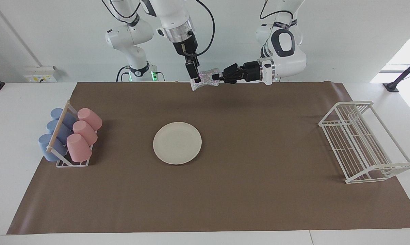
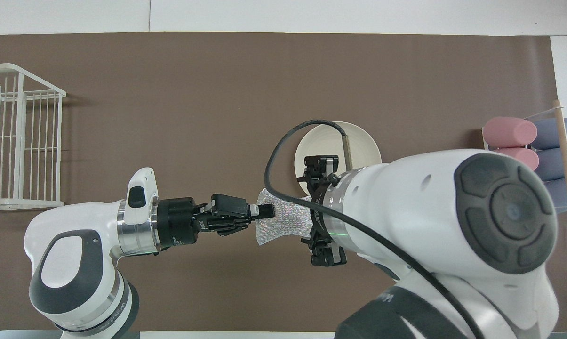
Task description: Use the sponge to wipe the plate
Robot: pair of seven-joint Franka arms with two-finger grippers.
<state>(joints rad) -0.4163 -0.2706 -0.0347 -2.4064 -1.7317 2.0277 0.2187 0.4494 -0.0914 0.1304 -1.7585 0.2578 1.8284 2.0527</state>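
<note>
cup rack [image 1: 68,139] beside plate [image 1: 177,143]

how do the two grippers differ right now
The left gripper is shut on the sponge; the right gripper is open at the sponge's other end, not yet gripping it. The left gripper lies roughly level, pointing sideways; the right gripper hangs pointing down. Both are raised in the air over the brown mat, well above the plate lying on it.

Probably lab: table-mounted robot arms [image 1: 133,41]
</note>
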